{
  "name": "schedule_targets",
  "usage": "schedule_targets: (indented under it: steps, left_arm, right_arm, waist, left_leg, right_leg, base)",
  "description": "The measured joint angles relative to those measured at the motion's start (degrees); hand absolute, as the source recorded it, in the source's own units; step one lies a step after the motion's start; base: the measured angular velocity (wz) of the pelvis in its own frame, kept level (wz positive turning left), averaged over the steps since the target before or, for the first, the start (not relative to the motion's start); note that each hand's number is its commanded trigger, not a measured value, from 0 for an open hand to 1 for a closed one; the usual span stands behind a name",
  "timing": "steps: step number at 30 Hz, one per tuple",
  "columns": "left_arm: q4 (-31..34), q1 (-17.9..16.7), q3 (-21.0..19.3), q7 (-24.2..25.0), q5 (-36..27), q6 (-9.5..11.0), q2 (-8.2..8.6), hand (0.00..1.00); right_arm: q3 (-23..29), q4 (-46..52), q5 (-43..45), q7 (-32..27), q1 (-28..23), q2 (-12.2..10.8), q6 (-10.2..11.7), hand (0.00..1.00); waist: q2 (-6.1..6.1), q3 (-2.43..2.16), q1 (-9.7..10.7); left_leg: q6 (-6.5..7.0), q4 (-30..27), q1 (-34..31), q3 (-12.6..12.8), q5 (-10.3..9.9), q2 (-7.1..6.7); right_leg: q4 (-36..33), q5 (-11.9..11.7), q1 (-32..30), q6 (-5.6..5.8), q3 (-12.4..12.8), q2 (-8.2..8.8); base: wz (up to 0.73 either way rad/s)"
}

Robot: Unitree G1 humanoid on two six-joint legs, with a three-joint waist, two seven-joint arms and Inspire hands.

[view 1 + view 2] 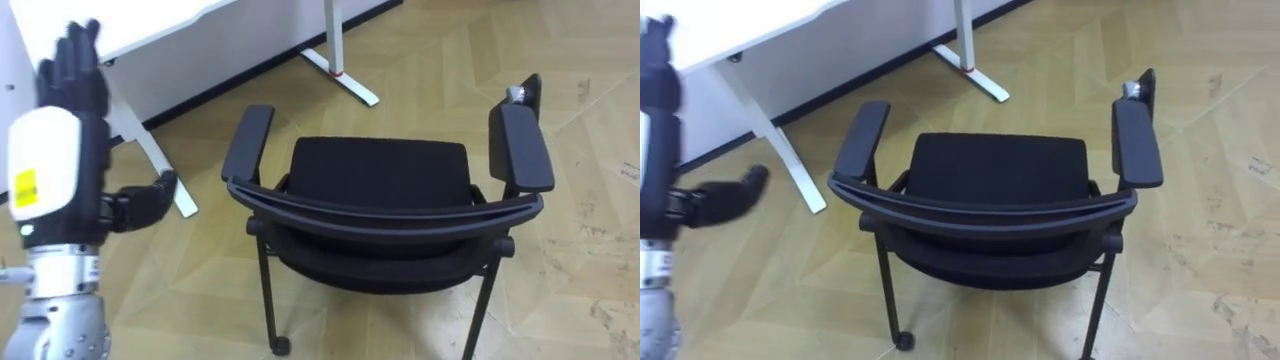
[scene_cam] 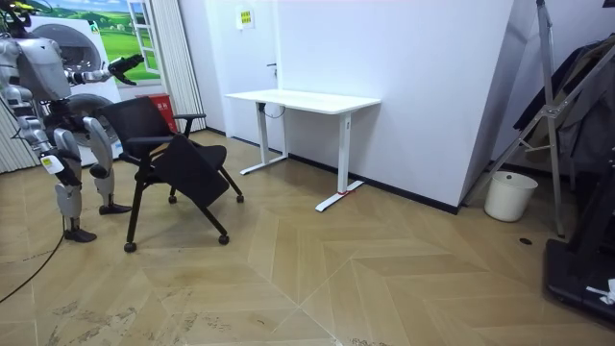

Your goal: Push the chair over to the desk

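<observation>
The left hand (image 1: pixel 80 80) is held raised with fingers straight and thumb spread, grasping nothing. The right hand (image 2: pixel 50 165) is seen low beside the body, and whether it is open or closed cannot be told. The chair (image 1: pixel 380 175) stands apart from the left hand, to its right and lower, with the backrest rail (image 1: pixel 380 212) turned toward the robot. The white desk (image 1: pixel 150 30) lies beyond the hand. For a straight push, the palm is best lowered onto the rail near its middle, so that the chair is not swung aside.

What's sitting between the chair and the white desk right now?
Nothing: the room view shows bare wooden floor between the chair and the white desk.
</observation>
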State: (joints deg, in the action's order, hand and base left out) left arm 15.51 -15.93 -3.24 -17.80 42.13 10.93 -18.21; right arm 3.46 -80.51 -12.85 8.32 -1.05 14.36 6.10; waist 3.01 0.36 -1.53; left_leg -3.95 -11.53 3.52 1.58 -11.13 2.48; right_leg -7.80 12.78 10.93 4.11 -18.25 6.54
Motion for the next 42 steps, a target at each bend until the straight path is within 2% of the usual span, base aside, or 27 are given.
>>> schedule_targets:
  steps: [3, 5, 7, 10, 11, 15, 17, 20, 25, 28, 30, 31, 37, 42]
  left_arm:
    - [-0.91, 0.0, 2.19, 1.9, 1.65, -1.13, -1.73, 0.0]
    - [-1.13, -0.04, 3.36, 3.61, 3.72, -2.23, -1.9, 0.0]
    - [-1.19, -0.06, 4.17, 5.07, 5.23, -2.5, -2.0, 0.0]
    - [-1.17, -0.06, 5.89, 6.46, 7.19, -3.27, -3.28, 0.0]
    - [-1.11, -0.06, 6.27, 7.24, 8.56, -3.39, -3.37, 0.0]
    - [-1.02, -0.07, 8.48, 9.16, 11.47, -4.54, -4.51, 0.0]
    - [-0.96, -0.19, 9.26, 10.04, 11.63, -4.83, -5.03, 0.0]
    - [-0.96, -0.38, 10.88, 10.79, 11.57, -5.66, -5.39, 0.0]
    - [-1.05, -0.68, 11.86, 11.9, 12.72, -5.97, -5.59, 0.0]
    - [-1.13, -2.07, 12.73, 11.9, 13.85, -6.27, -5.82, 0.0]
    - [-1.46, -2.7, 12.9, 11.91, 13.83, -6.5, -5.82, 0.0]
    - [-1.73, -2.71, 12.93, 11.95, 13.78, -6.64, -5.82, 0.0]
    - [-2.64, -2.89, 13.65, 14.4, 13.69, -7.78, -5.81, 0.0]
    - [-4.22, -2.96, 17.38, 14.35, 13.7, -8.91, -5.7, 0.0]
  right_arm:
    - [-0.07, -0.08, -0.01, -0.01, 0.06, 0.07, -0.02, 0.0]
    - [-0.08, -0.07, -0.01, -0.01, -0.09, 0.07, -0.11, 0.0]
    - [-0.08, -0.04, 0.19, -0.02, -0.02, 0.14, -0.47, 0.0]
    - [-0.05, -0.03, 2.07, -0.12, 0.59, 0.14, -0.67, 0.0]
    - [-0.07, 0.03, 2.03, -0.17, 0.8, 0.14, -0.65, 0.0]
    - [-0.13, 0.0, 1.93, -1.09, 0.87, 0.15, -0.67, 0.0]
    - [-0.15, 0.0, 1.89, -1.52, 0.94, 0.16, -0.66, 0.0]
    - [-1.15, -0.01, 1.26, -2.15, 0.94, 0.17, -0.69, 0.0]
    - [-1.11, -0.01, -0.66, -2.77, 0.94, 0.11, -0.7, 0.0]
    - [-1.06, 0.02, -0.89, -3.66, 0.97, 0.13, -0.7, 0.0]
    - [-1.06, 0.06, -1.29, -4.01, 1.03, 0.13, -0.7, 0.0]
    - [-1.08, 0.09, -1.43, -4.01, 1.04, 0.14, -0.72, 0.0]
    - [-1.07, 0.62, -2.91, -3.9, 1.11, 0.11, -0.78, 0.0]
    - [-1.74, 0.62, -3.97, -3.83, 0.96, 0.13, -0.78, 0.0]
  waist:
    - [0.04, -0.02, 0.14]
    - [0.06, -0.02, 0.13]
    - [0.19, -0.1, 0.13]
    - [0.28, -0.15, 1.14]
    - [0.64, -0.41, 1.27]
    - [1.12, -0.74, 1.91]
    - [1.24, -0.76, 2.5]
    - [1.22, -0.71, 2.95]
    - [1.0, -0.29, 3.57]
    - [0.83, -0.07, 4.21]
    - [0.54, 0.46, 4.28]
    - [0.5, 0.53, 4.27]
    - [0.41, 0.52, 4.76]
    - [0.53, 0.23, 5.13]
  left_leg:
    - [0.0, 0.01, 0.12, 0.15, 0.0, 0.0]
    - [0.0, 0.01, 0.11, 0.15, 0.0, 0.0]
    - [0.0, -0.01, 0.09, 0.16, 0.0, 0.0]
    - [0.0, -0.01, -0.1, 0.16, 0.0, 0.0]
    - [0.0, -0.01, -0.31, 0.17, 0.0, 0.0]
    - [0.0, 0.14, -0.59, 0.17, 0.0, 0.0]
    - [0.0, 0.27, -0.49, 0.16, 0.0, 0.0]
    - [0.0, 0.7, -0.27, 0.16, 0.0, 0.0]
    - [0.0, 1.36, 0.26, 0.64, 0.0, 0.0]
    - [0.0, 1.86, 0.59, 0.75, 0.0, 0.0]
    - [0.0, 1.98, 0.9, 1.23, 0.0, 0.0]
    - [0.0, 1.99, 0.92, 1.45, 0.0, 0.01]
    - [0.0, 2.0, 0.75, 1.7, 0.0, 0.01]
    - [0.0, 2.13, 1.02, 1.51, 0.0, 0.0]
  right_leg:
    - [0.03, -0.04, -0.01, 0.06, 0.2, 0.05]
    - [0.03, -0.04, -0.05, 0.06, 0.25, 0.04]
    - [0.04, -0.04, -0.15, 0.06, 0.42, 0.04]
    - [0.04, -0.04, -0.25, 0.06, 0.43, 0.03]
    - [0.03, -0.04, -0.58, 0.06, 0.59, 0.03]
    - [0.03, -0.04, -0.91, 0.07, 0.55, 0.04]
    - [0.06, -0.04, -0.85, 0.07, 0.55, 0.03]
    - [0.09, -0.04, -0.85, 0.07, 0.65, 0.03]
    - [0.1, -0.04, -0.85, 0.07, 1.18, 0.06]
    - [0.11, -0.04, -0.84, 0.07, 1.37, 0.06]
    - [0.12, -0.04, -0.88, 0.07, 2.24, 0.06]
    - [0.11, -0.04, -0.95, 0.07, 2.37, 0.08]
    - [0.09, -0.04, -1.29, 0.07, 2.9, 0.11]
    - [-0.05, -0.04, -1.29, 0.07, 4.37, 0.07]
  base:
    - [-0.04]
    - [0.0]
    - [-0.03]
    - [0.0]
    - [-0.05]
    - [-0.01]
    - [0.0]
    - [0.0]
    - [-0.04]
    - [-0.02]
    - [-0.11]
    - [-0.12]
    - [-0.03]
    - [0.0]
